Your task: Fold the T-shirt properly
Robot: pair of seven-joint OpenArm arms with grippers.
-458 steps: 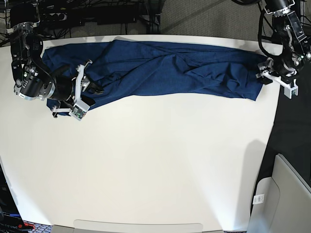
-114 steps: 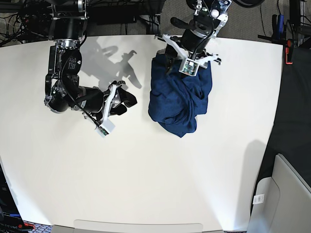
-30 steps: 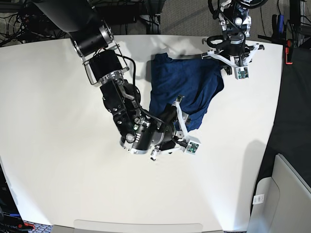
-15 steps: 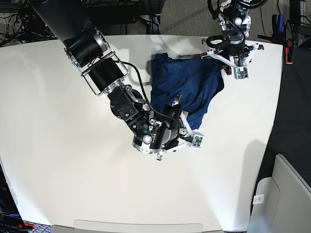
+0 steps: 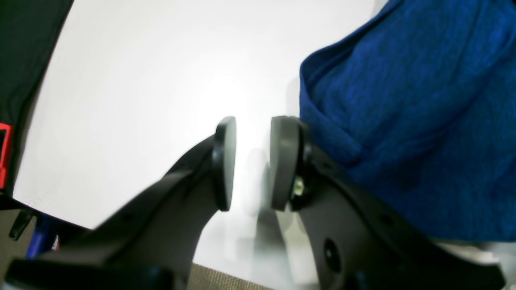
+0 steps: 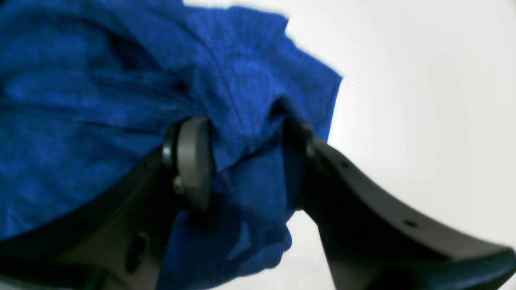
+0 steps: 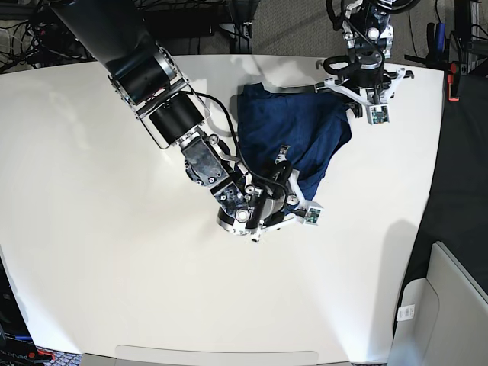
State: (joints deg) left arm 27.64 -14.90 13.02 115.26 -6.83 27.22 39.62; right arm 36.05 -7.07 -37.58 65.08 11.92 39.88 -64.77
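The dark blue T-shirt (image 7: 293,133) lies bunched in a thick heap on the white table (image 7: 114,267), right of the middle. My right gripper (image 7: 294,189) is at the heap's near corner. In the right wrist view my right gripper (image 6: 244,161) stands open, and a fold of the T-shirt (image 6: 100,92) bulges between the wide jaws. My left gripper (image 7: 352,99) hangs over the heap's far right edge. In the left wrist view my left gripper (image 5: 250,161) stands open by a narrow gap, with only table showing in it. The T-shirt (image 5: 411,100) lies just outside its right finger.
The right arm (image 7: 164,99) stretches across the table from the far left to the heap. A grey bin (image 7: 450,305) stands beyond the table's right edge. Cables and a red tool (image 7: 455,76) lie behind the far edge.
My right gripper has slid right along the heap's near edge to its corner, and cloth now sits between its jaws. The left arm has moved right.
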